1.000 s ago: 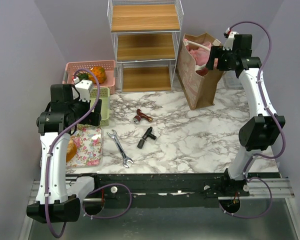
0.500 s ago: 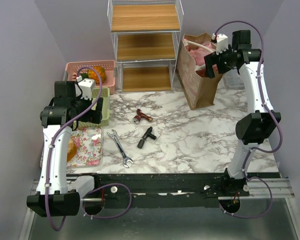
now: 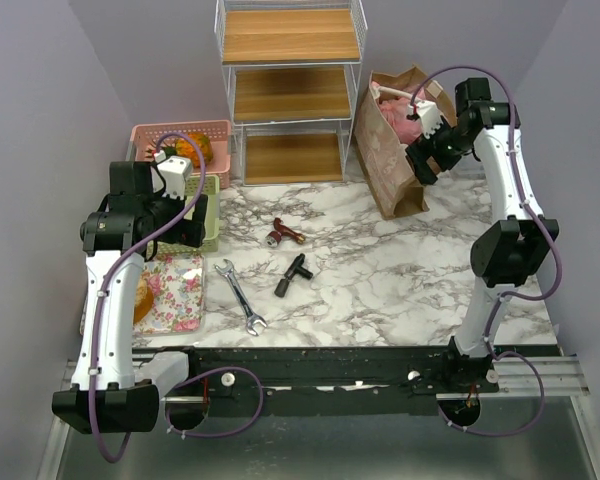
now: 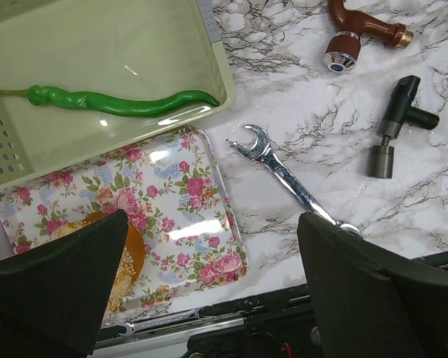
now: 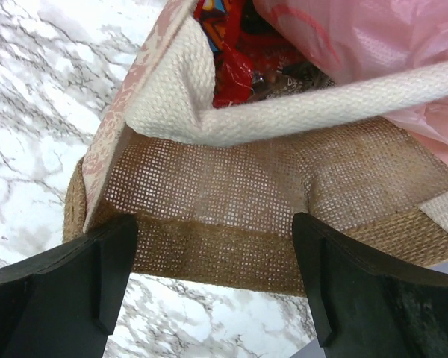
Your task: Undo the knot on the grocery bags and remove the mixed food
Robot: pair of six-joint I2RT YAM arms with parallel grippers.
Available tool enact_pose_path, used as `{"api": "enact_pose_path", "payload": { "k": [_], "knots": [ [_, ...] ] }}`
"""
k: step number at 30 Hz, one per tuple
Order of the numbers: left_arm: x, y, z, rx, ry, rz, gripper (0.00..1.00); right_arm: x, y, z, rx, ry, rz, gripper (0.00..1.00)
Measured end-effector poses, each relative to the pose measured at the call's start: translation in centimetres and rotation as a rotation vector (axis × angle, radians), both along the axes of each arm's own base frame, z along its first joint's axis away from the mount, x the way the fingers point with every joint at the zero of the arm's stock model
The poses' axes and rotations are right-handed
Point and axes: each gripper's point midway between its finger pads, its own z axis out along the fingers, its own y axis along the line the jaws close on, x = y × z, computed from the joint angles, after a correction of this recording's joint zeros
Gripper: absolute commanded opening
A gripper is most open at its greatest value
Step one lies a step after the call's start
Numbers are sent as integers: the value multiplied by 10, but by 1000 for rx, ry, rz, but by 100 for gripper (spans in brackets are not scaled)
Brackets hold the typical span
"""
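Observation:
The brown woven grocery bag (image 3: 385,150) with a pale handle (image 5: 306,112) stands at the back right. Inside it are the crinkly pink plastic bag (image 5: 373,37) and a red snack packet (image 5: 231,52). I cannot make out the knot. My right gripper (image 5: 213,250) is open, hanging just above the bag's near wall (image 5: 239,194), with nothing between its fingers. It shows in the top view by the bag's right side (image 3: 421,160). My left gripper (image 4: 209,261) is open and empty over a floral tray (image 4: 172,194) that holds a seeded bun (image 4: 125,261).
A pale-green basket (image 4: 209,52) holds a long green pod (image 4: 119,103). A wrench (image 4: 291,179), a black tool (image 4: 392,127) and a brown-handled tool (image 4: 358,33) lie mid-table. A pink basket with a pineapple (image 3: 192,148) and a wire shelf (image 3: 290,90) stand at the back.
The right arm swung in and down from above the bag's right side to the bag's mouth, wrist turned toward it. The left arm shifted slightly, then stayed still.

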Motion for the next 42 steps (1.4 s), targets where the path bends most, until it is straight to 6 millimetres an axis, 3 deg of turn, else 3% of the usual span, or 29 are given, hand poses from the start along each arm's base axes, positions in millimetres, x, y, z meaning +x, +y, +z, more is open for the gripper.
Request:
{"api": "enact_pose_path", "payload": {
  "k": [7,14,22,26,30,32,33,36,38,39,40,42],
  "knots": [
    [3,-4,1,-2,-2,-16,98,-2,-2,4,2,-15,0,92],
    [9,-11,2,-3,3,-37,98,-4,13,36,101,-69,24,95],
    [9,-12,3,-4,2,-40,99,-14,47,79,327,-119,-3,98],
    [9,-12,3,-5,2,-39,99,-15,56,78,338,-114,17,98],
    [8,-13,2,-5,3,-42,98,-10,48,59,253,-114,30,96],
    [9,-14,3,-5,1,-49,98,-8,42,50,202,-119,57,92],
    [9,-15,4,-5,-1,-55,99,-8,39,45,178,-119,74,84],
    [9,-19,6,-1,-8,-77,98,-14,34,29,112,-96,133,51],
    [9,-23,9,2,-18,-99,98,-20,32,16,83,-70,162,22],
    [9,-25,10,3,-23,-107,98,-24,31,10,69,-60,179,14],
    [9,-27,12,5,-28,-118,99,-28,31,4,59,-47,192,14],
    [9,-32,16,4,-42,-144,98,-36,31,1,48,-45,211,25]
  ]
}}
